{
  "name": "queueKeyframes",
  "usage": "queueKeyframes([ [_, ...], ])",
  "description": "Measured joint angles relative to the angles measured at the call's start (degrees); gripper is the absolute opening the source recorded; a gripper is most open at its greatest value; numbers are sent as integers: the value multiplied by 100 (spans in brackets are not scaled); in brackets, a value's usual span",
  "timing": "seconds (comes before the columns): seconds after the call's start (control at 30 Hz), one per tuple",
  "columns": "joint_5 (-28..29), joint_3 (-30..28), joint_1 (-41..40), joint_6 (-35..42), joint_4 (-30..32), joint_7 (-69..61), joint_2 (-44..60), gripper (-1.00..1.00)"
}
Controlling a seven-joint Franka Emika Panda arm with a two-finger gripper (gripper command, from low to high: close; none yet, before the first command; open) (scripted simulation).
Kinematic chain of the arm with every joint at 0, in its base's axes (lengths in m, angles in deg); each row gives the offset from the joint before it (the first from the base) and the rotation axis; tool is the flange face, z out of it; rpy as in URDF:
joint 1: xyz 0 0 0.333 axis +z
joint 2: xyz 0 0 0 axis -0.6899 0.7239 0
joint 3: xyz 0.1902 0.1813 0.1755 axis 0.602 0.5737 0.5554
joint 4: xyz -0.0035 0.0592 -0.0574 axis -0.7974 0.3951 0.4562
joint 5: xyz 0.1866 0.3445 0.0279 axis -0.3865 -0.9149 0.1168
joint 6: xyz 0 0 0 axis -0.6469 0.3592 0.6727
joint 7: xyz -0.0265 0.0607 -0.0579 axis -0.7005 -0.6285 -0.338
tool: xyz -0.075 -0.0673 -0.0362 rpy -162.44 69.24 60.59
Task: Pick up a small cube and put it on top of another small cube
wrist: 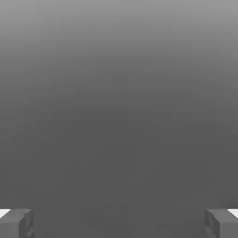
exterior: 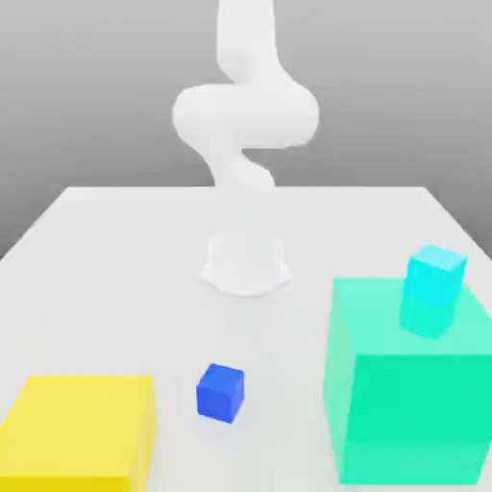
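With fingers [wrist: 119,223] spread wide and empty, the arm [exterior: 245,115] had yet to descend on the blue cube [exterior: 220,392] bound for the cyan cube [exterior: 435,274] at far right.

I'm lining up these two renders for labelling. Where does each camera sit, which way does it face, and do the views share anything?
Exterior view: off the arm, looking across the table at the arm, blue cube, cyan cube on the green block, and yellow block.
Hand view: on the hand, facing plain grey; the gripper has its fingertips wide apart.
Shared: nothing recognisable.
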Motion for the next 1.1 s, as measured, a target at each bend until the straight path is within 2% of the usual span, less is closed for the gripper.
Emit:
queueKeyframes([
  [0.53,111,-1392,1053,-1688,1708,-3973,2387,0],
  [0.8,9,-1828,1344,-2521,2553,-6053,3589,0],
  [0.93,-125,-1820,1278,-2960,2892,-7009,4204,0],
  [1.1,-1167,-1067,805,-3647,2766,-7889,5099,0],
])
